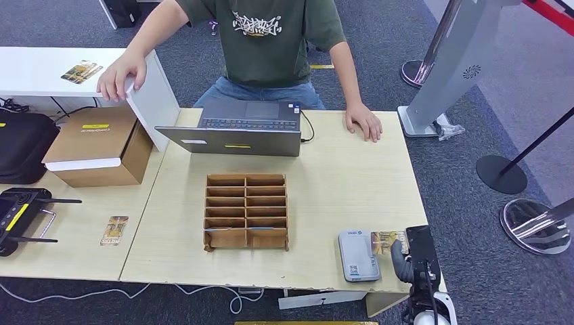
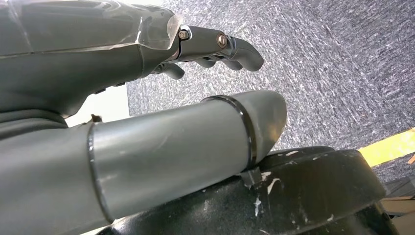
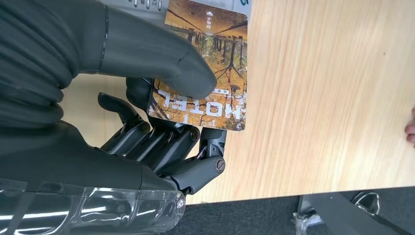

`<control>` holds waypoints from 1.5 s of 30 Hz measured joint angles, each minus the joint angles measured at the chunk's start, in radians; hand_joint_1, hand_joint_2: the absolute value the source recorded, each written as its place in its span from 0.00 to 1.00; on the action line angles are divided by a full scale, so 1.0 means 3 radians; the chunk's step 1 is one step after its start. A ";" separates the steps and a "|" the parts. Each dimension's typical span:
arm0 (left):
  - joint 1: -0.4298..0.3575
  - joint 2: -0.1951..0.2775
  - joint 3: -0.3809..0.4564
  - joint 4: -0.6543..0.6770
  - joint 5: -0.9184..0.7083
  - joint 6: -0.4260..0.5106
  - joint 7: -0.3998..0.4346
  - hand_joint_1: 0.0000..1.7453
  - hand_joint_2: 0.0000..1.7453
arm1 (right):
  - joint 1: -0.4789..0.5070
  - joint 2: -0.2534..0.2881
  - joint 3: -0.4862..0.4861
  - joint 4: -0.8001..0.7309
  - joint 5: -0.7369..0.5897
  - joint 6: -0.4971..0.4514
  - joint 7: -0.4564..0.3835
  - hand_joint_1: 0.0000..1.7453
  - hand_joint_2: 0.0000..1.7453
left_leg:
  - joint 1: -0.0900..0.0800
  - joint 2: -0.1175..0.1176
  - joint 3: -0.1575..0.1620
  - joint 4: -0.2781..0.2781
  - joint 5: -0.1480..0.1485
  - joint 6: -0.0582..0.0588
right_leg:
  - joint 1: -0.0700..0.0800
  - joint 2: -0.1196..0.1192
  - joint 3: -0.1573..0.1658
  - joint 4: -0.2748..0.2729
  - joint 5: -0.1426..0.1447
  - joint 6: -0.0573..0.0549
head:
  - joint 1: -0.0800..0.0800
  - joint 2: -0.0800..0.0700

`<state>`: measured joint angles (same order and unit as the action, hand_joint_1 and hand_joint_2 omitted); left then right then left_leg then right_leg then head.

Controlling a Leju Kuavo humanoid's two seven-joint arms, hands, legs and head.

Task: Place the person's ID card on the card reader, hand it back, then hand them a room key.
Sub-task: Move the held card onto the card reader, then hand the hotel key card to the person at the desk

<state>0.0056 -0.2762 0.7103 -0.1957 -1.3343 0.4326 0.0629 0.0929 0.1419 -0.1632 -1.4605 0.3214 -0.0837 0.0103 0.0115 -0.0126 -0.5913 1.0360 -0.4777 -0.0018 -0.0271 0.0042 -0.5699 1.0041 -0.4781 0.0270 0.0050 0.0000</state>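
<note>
On the far left of the light wooden surface lie a black case and a black remote controller with antennas. Next to these stands a brown cardboard box, with a spare printed card lying flat near the front edge. A second printed card rests on the white shelf, beside the person's hand.

At centre, a grey open laptop sits in front of the seated person. Nearer the robot stands a brown compartmented card rack.

The left hand hangs over grey carpet, fingers lightly curled and apart, grasping nothing.

Toward the right front corner lies the grey rectangular card reader. Just beside it, the right hand grasps the orange-brown printed hotel card, thumb pressed on its face and fingers beneath. The card overlaps the reader's edge in the right wrist view; contact cannot be determined.
</note>
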 joint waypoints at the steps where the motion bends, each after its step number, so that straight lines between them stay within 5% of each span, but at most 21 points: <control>1: 0.0000 0.0000 0.0000 0.0000 -0.0001 0.0000 0.0000 0.00 0.00 | -0.0001 0.0007 0.0005 0.0018 0.0010 -0.0007 0.0007 1.00 1.00 | 0.0000 0.0000 0.0000 0.0000 0.0000 0.0000 | 0.0000 0.0000 0.0000 0.0000 0.0000 0.0000 | 0.0000 0.0000; 18: 0.0001 0.0000 0.0000 0.0000 -0.0023 0.0015 0.0014 0.00 0.00 | -0.0067 0.0027 0.0057 0.0266 0.0254 -0.0126 0.0148 1.00 1.00 | 0.0000 0.0001 0.0001 0.0000 0.0000 0.0000 | 0.0000 0.0000 0.0001 0.0000 0.0000 0.0000 | 0.0000 0.0000; 31: -0.0001 0.0001 0.0000 0.0000 -0.0104 -0.0004 0.0073 0.00 0.00 | -0.0210 -0.0010 0.0055 0.0451 0.0655 0.0147 0.0437 0.98 1.00 | 0.0001 0.0004 0.0019 0.0000 -0.0005 0.0001 | 0.0001 0.0006 0.0009 -0.0002 -0.0001 0.0000 | 0.0001 0.0000; 45: -0.0001 -0.0001 -0.0001 -0.0002 -0.0156 0.0009 0.0119 0.00 0.00 | -0.0275 -0.0019 0.0049 0.0521 0.0660 0.0202 0.0370 1.00 1.00 | 0.0000 0.0007 0.0032 0.0000 -0.0006 0.0001 | 0.0001 0.0008 0.0020 -0.0002 -0.0001 0.0000 | 0.0001 0.0000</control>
<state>0.0054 -0.2764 0.7101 -0.1963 -1.3810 0.4354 0.0986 0.0105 0.1363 -0.1484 -1.3042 0.5193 -0.0233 0.1214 0.0116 -0.0105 -0.5816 1.0360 -0.4794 -0.0015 -0.0269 0.0065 -0.5639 1.0035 -0.4783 0.0268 0.0052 0.0000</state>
